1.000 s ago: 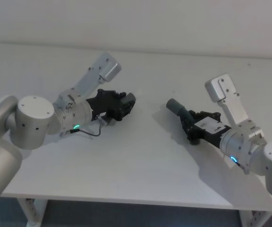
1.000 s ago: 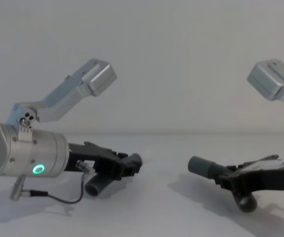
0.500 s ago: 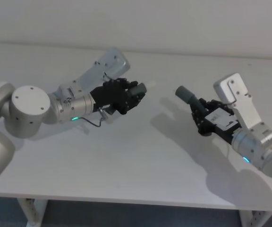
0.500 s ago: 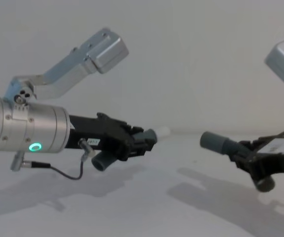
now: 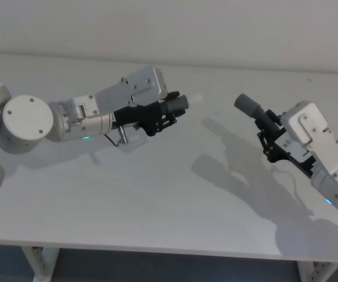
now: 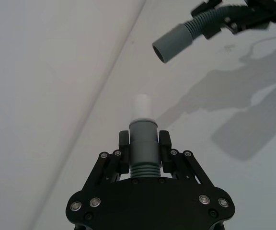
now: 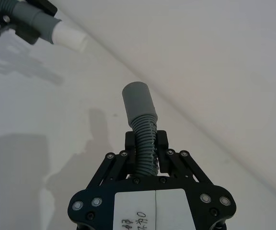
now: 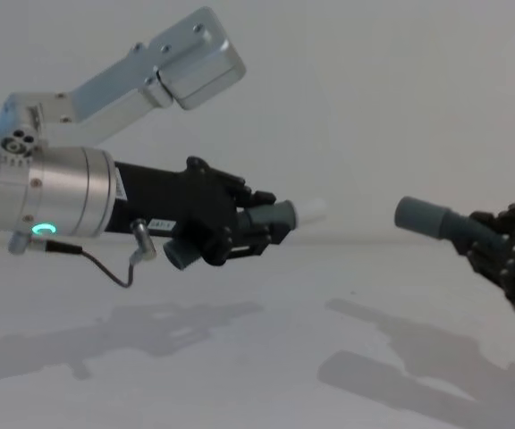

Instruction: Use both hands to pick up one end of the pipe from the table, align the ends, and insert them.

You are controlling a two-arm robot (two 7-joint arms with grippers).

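Note:
Both pipe pieces hang in the air above the white table [image 5: 157,200]. My left gripper [image 5: 157,114] is shut on a ribbed grey pipe piece [image 6: 143,139] around its smooth cuff, and the white spigot tip [image 5: 195,98] sticks out towards the right arm. On the right, my other gripper [image 5: 271,138] is shut on the second ribbed piece [image 7: 145,132], with the wide grey socket cuff [image 5: 246,104] pointing up and to the left. The two ends face each other across a short gap without touching, as the white tip [image 8: 309,213] and socket cuff [image 8: 421,217] show in the chest view.
Shadows of both arms lie on the bare table surface [image 8: 257,357] below the grippers. A plain pale wall [image 5: 169,23] rises behind the table's far edge. A thin cable loop [image 8: 119,268] hangs under the left wrist.
Both grippers have risen off the table with their pipe pieces. The left piece has swung so that its white tip points at the right piece's socket cuff.

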